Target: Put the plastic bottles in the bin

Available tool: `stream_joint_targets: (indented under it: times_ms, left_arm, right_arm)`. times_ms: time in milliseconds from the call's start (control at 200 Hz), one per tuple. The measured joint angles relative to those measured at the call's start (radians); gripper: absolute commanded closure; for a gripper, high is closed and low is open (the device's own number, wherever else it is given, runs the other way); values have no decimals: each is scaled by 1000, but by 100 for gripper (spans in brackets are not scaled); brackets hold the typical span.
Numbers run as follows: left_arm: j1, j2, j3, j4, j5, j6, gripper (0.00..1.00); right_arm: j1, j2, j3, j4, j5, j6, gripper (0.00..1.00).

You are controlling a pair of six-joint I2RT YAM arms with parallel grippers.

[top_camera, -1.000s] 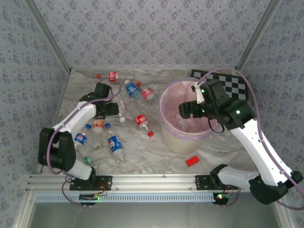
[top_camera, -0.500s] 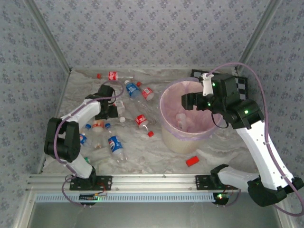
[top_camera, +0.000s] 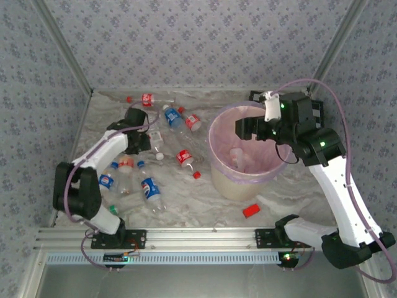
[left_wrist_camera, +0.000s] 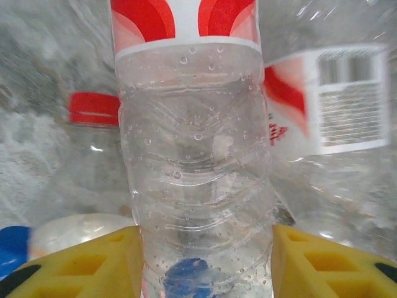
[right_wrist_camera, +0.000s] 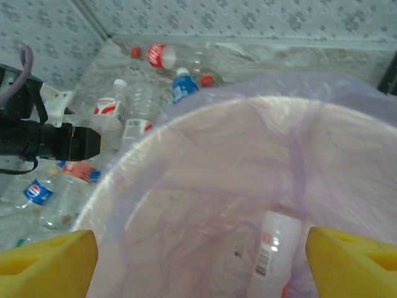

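My left gripper point(left_wrist_camera: 205, 261) has a yellow finger pressed against each side of a clear plastic bottle point(left_wrist_camera: 195, 155) with a red-and-white label. From above, that gripper point(top_camera: 151, 141) sits low on the table's left among the bottles. Several more plastic bottles lie around it, among them a blue-labelled one point(top_camera: 151, 189), a red-labelled one point(top_camera: 184, 158) and another blue one point(top_camera: 172, 117). The cream bin point(top_camera: 217, 167) with its pink-purple bag stands at centre right. My right gripper point(top_camera: 245, 130) hangs open over the bin point(right_wrist_camera: 186, 124), with nothing between its fingers. One bottle point(right_wrist_camera: 273, 251) lies inside the bin.
A small red block point(top_camera: 250, 210) lies in front of the bin and a red-capped bottle to its left. A black-and-white checkerboard point(top_camera: 317, 113) sits behind the bin. Patterned walls close in the back and both sides.
My left gripper's fingers have closed in on the bottle. The right gripper has risen and drawn back toward the bin's far side, still open.
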Motion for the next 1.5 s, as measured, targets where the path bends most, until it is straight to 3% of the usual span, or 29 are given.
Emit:
stream_joint_targets:
  times_ms: [145, 350, 510, 660, 1075, 1264, 1499]
  left_arm:
    - [-6, -176, 44, -16, 63, -1, 49]
    - [-58, -431, 12, 138, 339, -35, 49]
    - [-176, -513, -30, 274, 465, -42, 51]
    - [-227, -535, -56, 349, 509, -42, 51]
    - [-254, -571, -107, 438, 474, -54, 53]
    - [-249, -529, -40, 229, 275, -62, 41]
    - [-231, -375, -33, 48, 139, -59, 32]
  right_arm:
    - [62, 66, 59, 71, -50, 6, 11]
    - [202, 203, 163, 163, -87, 32, 9]
    - [282, 309, 213, 225, -85, 64, 3]
    - [296, 381, 233, 258, -77, 99, 0]
    - [230, 478, 265, 378, -109, 241, 5]
    - [206, 458, 262, 332, -42, 217, 6]
    - [178, 365, 240, 297, -16, 180, 6]
